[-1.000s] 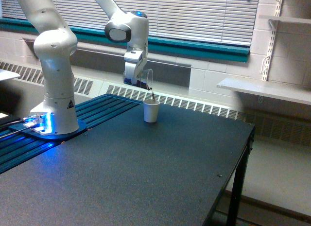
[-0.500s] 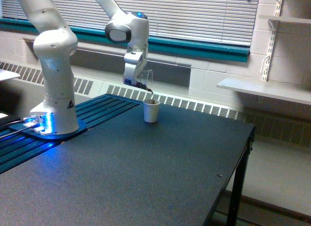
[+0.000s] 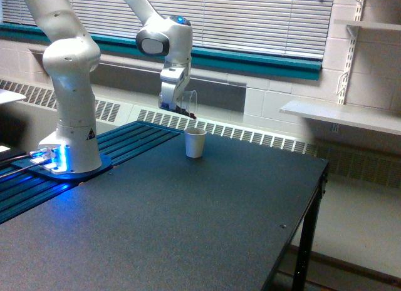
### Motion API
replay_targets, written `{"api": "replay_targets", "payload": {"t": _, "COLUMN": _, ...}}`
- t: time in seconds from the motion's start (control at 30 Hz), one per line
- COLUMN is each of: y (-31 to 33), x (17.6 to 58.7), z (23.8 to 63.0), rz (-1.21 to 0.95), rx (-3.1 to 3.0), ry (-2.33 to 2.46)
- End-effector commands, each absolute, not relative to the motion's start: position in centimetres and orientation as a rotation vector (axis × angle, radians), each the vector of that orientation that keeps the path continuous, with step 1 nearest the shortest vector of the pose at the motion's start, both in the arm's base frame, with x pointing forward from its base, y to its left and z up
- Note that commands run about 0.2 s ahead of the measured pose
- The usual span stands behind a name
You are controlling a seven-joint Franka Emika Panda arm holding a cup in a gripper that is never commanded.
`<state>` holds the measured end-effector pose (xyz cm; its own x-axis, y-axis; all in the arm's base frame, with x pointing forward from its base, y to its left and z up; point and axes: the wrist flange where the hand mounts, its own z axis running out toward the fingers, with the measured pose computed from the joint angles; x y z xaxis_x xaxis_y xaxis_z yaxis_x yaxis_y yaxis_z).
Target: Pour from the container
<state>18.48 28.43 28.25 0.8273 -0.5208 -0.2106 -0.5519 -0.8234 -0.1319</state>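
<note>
While clamped in end effector [image 3: 177, 106], clear container [image 3: 188, 104] hangs tilted just above white cup [image 3: 195, 142].

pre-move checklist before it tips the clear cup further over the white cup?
1. Clear cup held in the gripper: ok, jaws shut on it.
2. Clear cup above the white paper cup, not touching: ok.
3. Dark granules left in the clear cup: ok, some show near its lower edge.
4. White paper cup upright on the table: ok.
5. Fill level of the white paper cup: cannot tell.
6. Granules spilled on the table: cannot tell, dark surface.
</note>
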Motion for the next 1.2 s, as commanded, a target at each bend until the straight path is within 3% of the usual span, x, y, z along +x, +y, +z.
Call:
{"api": "replay_targets", "payload": {"t": 0.03, "y": 28.54, "x": 18.49, "z": 28.18, "rz": 0.259, "rx": -2.821, "ry": 0.822}}
{"api": "replay_targets", "payload": {"t": 1.2, "y": 28.55, "x": 18.69, "z": 27.82, "rz": 0.336, "rx": -2.811, "ry": 0.813}}
